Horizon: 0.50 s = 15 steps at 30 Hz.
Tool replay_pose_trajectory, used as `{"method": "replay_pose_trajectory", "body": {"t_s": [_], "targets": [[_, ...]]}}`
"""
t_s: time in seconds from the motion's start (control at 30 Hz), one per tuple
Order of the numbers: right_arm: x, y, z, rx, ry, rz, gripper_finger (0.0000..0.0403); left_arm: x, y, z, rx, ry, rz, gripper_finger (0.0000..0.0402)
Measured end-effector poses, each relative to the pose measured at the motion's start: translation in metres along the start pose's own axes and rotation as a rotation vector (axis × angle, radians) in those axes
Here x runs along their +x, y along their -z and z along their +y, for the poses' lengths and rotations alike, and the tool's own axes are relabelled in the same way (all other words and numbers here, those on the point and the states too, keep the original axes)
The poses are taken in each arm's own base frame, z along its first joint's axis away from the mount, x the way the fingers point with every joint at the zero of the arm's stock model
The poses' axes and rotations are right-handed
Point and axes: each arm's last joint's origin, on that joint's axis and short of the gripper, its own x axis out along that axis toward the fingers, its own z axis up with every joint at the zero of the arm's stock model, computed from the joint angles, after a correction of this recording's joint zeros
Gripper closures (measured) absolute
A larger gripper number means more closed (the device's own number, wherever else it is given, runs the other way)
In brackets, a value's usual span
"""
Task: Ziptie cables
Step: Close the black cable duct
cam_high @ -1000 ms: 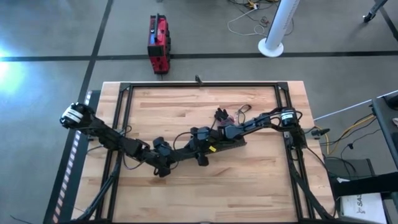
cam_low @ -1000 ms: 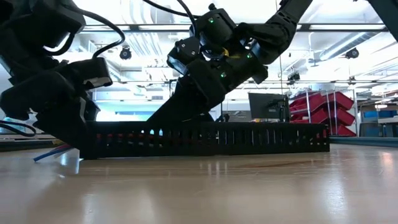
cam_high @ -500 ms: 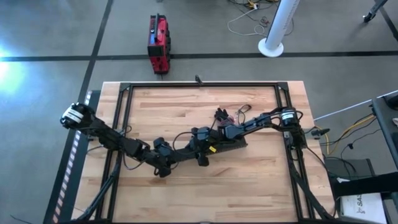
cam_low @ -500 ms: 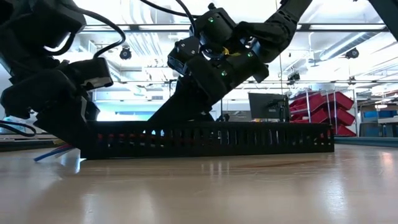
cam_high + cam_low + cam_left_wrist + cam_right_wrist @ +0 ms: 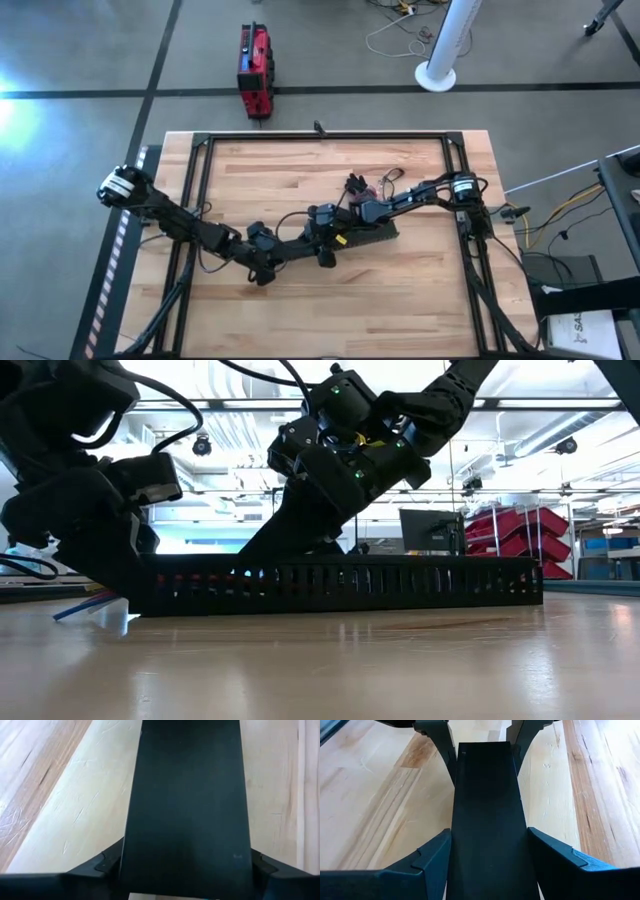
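A long black slotted duct (image 5: pixel 340 585) lies flat on the wooden table (image 5: pixel 300 170), near its middle (image 5: pixel 382 230). My left gripper (image 5: pixel 318 241) (image 5: pixel 182 865) is shut on its left end. My right gripper (image 5: pixel 350 230) (image 5: pixel 490 855) is shut on it farther along, and the duct's right end is free. Red wire shows through the slots (image 5: pixel 200 578), and blue and red wire ends (image 5: pixel 85 603) stick out at the left end. A small bundle of cables (image 5: pixel 358 186) lies just behind the duct. The ziptie is out of view. My left gripper pinches the duct's two long sides (image 5: pixel 127 855) between its fingers (image 5: pixel 107 862), at the duct's left end. It comes slanting down from the table's left. The duct rests on the table along its whole underside. My right gripper pinches the duct's two long sides (image 5: pixel 455 850) between its fingers (image 5: pixel 555 855), some way in from the left end. It comes slanting down from the table's right, looking along the duct at my left gripper's fingers (image 5: pixel 440 735). The duct lies level on the table.
A black frame (image 5: pixel 320 137) runs around the table's edges. Bare wood lies toward the near edge (image 5: pixel 330 310) and the far left (image 5: pixel 260 180). On the floor beyond the table stand a red box (image 5: pixel 254 70) and a white post (image 5: pixel 445 50).
The duct has slid a short way toward the table's right edge, staying flat on the table, with both grippers still shut on it.
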Motion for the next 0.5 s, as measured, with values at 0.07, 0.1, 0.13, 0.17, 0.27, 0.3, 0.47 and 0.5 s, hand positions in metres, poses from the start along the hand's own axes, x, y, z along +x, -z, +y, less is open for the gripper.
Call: {"method": "replay_pose_trajectory", "body": {"t_s": [0.07,0.1,0.13,0.17,0.27,0.3,0.47,0.5], "targets": [[0.000,0.000,0.000,0.001,0.000,-0.003,0.0186,0.000,0.000,0.000,-0.003,0.000,0.001,0.0168],[0.000,0.000,0.000,0.001,0.001,-0.005,0.0186,0.000,0.000,0.000,-0.002,-0.001,0.003,0.0167],[0.000,0.000,0.000,0.001,0.002,-0.007,0.0186,0.000,0.000,0.000,-0.001,-0.002,0.003,0.0166],[0.000,-0.001,0.000,0.003,0.003,-0.009,0.0184,0.000,0.000,0.000,0.000,-0.002,0.004,0.0166],[0.000,0.000,0.001,0.032,0.003,-0.002,0.0152,0.000,0.001,0.001,0.008,-0.008,0.014,0.0168],[-0.002,0.003,0.001,0.048,-0.001,0.024,0.0140,0.000,0.003,0.002,0.014,-0.015,0.031,0.0169],[-0.025,-0.015,0.007,0.019,-0.019,0.023,0.0126,-0.003,0.007,0.005,0.013,-0.030,0.083,0.0166],[-0.032,-0.019,0.009,0.004,-0.010,0.028,0.0131,-0.004,0.008,0.007,0.018,-0.044,0.103,0.0165]]}}
